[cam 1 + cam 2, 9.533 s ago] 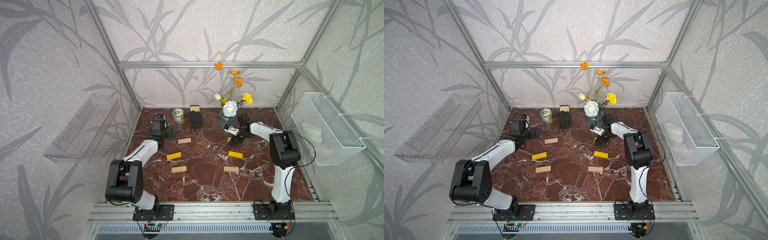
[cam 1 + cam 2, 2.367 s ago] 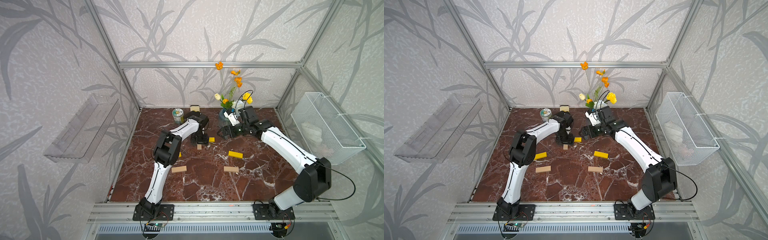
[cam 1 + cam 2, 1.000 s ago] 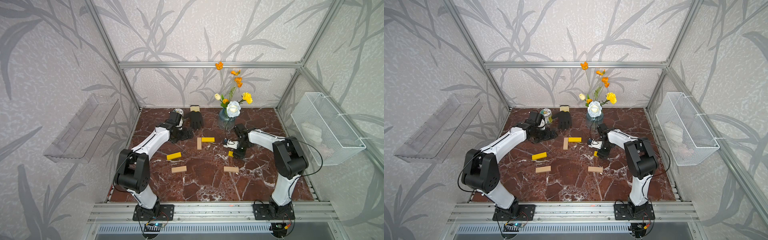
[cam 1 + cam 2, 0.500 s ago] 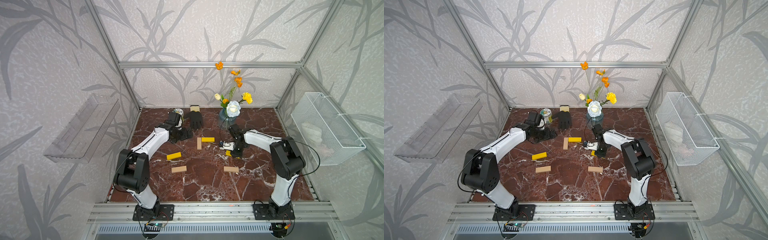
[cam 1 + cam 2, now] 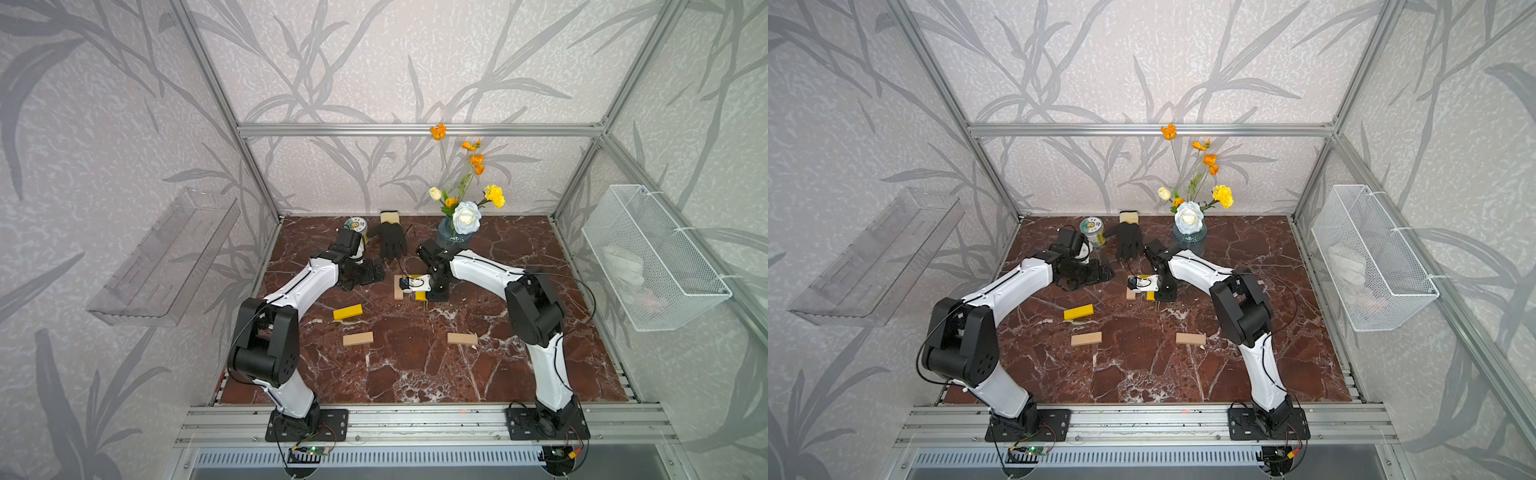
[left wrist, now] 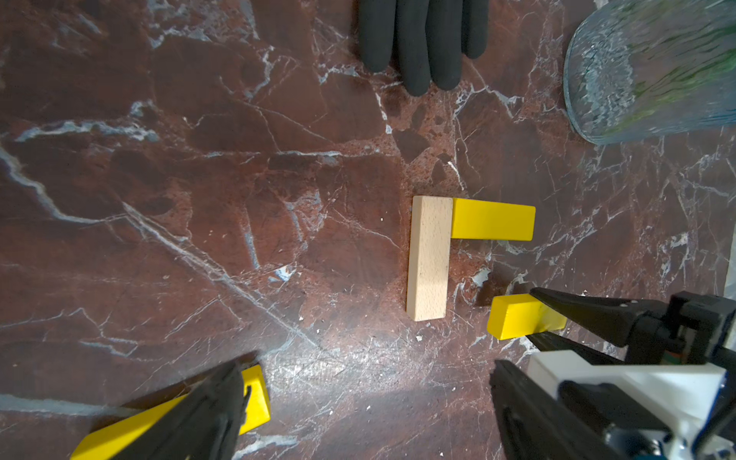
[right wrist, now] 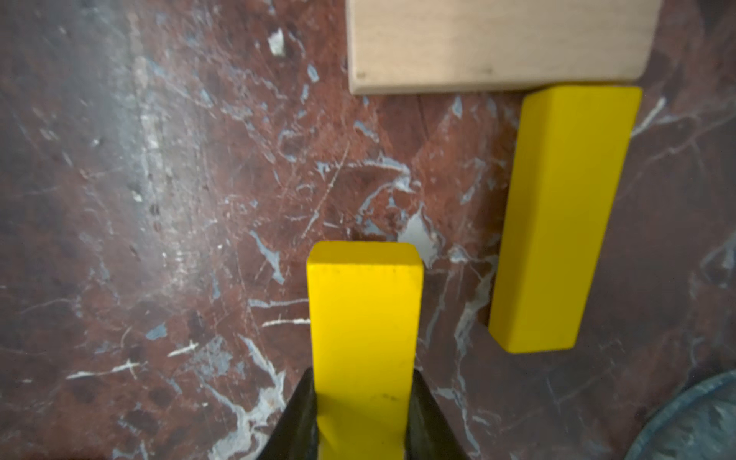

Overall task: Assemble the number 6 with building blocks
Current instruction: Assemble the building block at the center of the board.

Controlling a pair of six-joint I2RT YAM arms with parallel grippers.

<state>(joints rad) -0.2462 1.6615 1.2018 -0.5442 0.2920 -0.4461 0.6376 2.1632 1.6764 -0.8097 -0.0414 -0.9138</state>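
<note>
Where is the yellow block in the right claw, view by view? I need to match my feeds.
Top view: held yellow block mid-table, peeking out from under the right arm.
Top view: same spot.
Left wrist: it sits in the right claw, near the tan block's end.
Right wrist: close up, between the claw tips.
Landmark: tan block, in all four.

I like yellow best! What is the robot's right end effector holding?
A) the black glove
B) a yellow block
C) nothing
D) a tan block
B: the right wrist view shows the right end effector shut on a yellow block.
</note>
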